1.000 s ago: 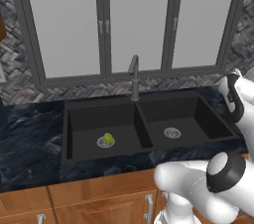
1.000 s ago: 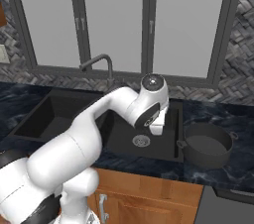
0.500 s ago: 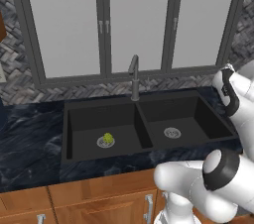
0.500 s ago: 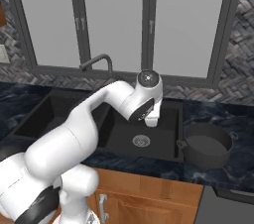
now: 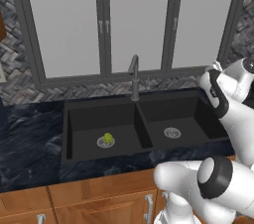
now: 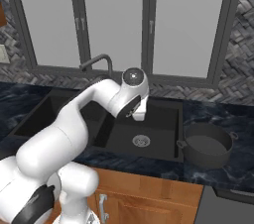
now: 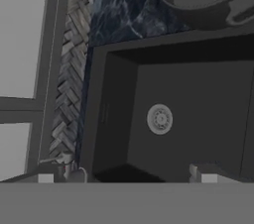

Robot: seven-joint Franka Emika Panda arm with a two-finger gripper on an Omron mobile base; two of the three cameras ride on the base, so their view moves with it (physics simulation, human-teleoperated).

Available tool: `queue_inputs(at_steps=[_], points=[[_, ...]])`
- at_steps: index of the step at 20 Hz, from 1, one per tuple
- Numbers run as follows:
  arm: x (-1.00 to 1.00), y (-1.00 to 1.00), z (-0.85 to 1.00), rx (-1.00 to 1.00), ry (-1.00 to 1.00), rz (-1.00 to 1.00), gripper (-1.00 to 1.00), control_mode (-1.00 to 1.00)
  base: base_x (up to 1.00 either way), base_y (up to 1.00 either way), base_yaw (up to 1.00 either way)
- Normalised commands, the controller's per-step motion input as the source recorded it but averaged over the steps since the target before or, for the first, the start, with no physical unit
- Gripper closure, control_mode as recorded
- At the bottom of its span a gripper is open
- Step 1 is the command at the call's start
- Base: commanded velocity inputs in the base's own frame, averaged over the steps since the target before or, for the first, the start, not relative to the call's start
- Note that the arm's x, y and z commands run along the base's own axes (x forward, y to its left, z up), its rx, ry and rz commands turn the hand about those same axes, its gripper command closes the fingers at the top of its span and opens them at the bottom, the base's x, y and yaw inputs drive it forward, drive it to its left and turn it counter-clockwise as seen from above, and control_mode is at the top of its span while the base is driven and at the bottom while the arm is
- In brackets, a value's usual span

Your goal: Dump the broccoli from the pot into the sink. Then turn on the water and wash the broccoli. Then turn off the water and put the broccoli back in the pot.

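Over the last second the arm shifted slightly left over the sink in the right base view, wrist rising. The gripper (image 6: 139,114) hangs over the right basin, fingers spread wide, holding nothing. Broccoli (image 5: 107,138) sits on the left basin drain, centre-left of the left base view: dump looks done, faucet (image 5: 133,75) likely next. No readable writing or labels.

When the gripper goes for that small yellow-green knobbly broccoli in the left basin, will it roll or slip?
The small yellow-green knobbly broccoli looks rounded and light, so a nudge probably rolls it. It sits on the round silver drain, a smooth spot where it may skid. Its knobbly surface should help the pads bite.
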Motion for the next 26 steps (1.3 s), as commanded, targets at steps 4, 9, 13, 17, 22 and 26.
queue_inputs(at_steps=[4,9,13,17,22,26], points=[[0.15,0.41,0.04,0.00,-0.04,0.04,-1.00,-1.00,0.00,0.00,0.00],[0.13,0.32,0.03,0.00,-0.05,0.07,-1.00,-1.00,0.00,0.00,0.00],[0.10,0.33,0.01,0.00,-0.06,0.07,-1.00,-1.00,0.00,0.00,0.00],[0.05,0.32,0.00,0.00,-0.05,0.08,-1.00,-1.00,0.00,0.00,0.00],[0.01,0.29,0.00,0.00,-0.03,0.08,-1.00,-1.00,0.00,0.00,0.00],[0.01,0.30,0.00,0.00,-0.03,0.08,-1.00,-1.00,0.00,0.00,0.00]])
